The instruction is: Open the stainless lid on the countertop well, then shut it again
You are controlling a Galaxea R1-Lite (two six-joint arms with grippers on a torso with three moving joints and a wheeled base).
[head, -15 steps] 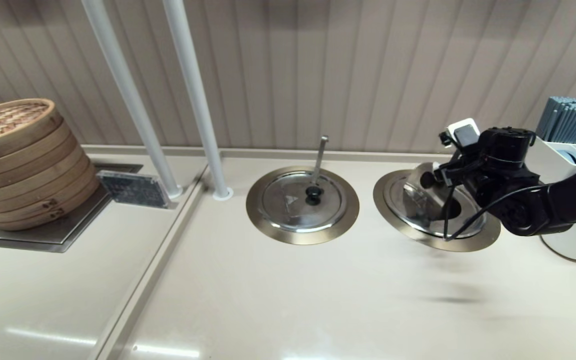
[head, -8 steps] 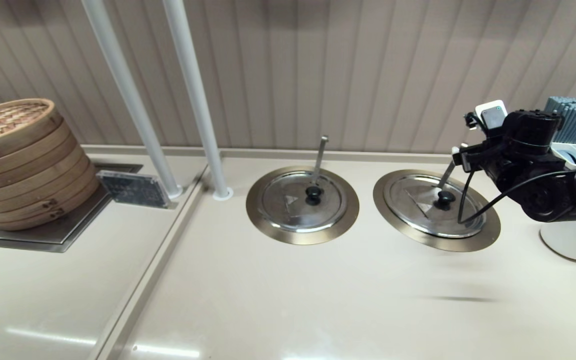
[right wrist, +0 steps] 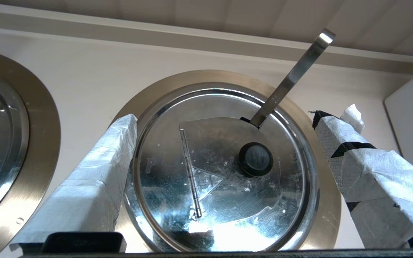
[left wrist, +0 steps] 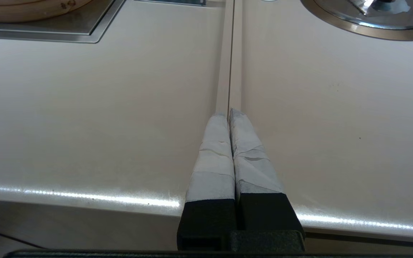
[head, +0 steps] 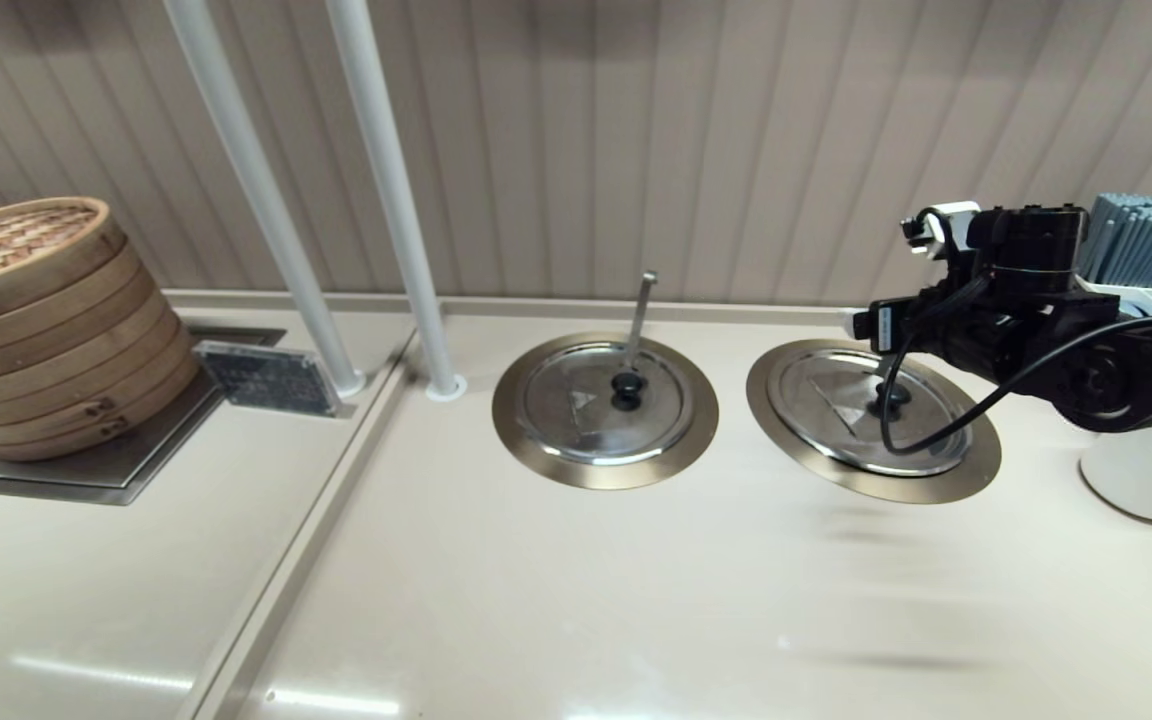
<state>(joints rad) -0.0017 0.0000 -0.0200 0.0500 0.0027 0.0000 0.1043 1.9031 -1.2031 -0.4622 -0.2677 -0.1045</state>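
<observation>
The stainless lid (head: 836,408) (right wrist: 221,193) lies flat and closed on the countertop well, whose brass ring (head: 966,472) (right wrist: 326,200) surrounds it. Its black knob (head: 891,398) (right wrist: 256,159) stands free, with the pale wedge panel running from it to the rim. The slanted ladle handle (right wrist: 292,77) sticks out past the knob. My right gripper (head: 891,280) (right wrist: 232,118) hovers above the lid, open, its taped fingers (right wrist: 95,172) wide on either side and touching nothing. My left gripper (left wrist: 229,113) is shut and empty, parked low over the counter's front edge.
The twin lid (head: 586,400) with a nearly upright handle (head: 641,310) sits to the left. A bamboo steamer stack (head: 36,320) stands far left, two white poles (head: 396,200) at the back, and white containers (head: 1136,480) behind my right arm.
One second ago my right gripper held the lid tilted up by its knob. The lid has since dropped flat, and the gripper has let go and risen above it.
</observation>
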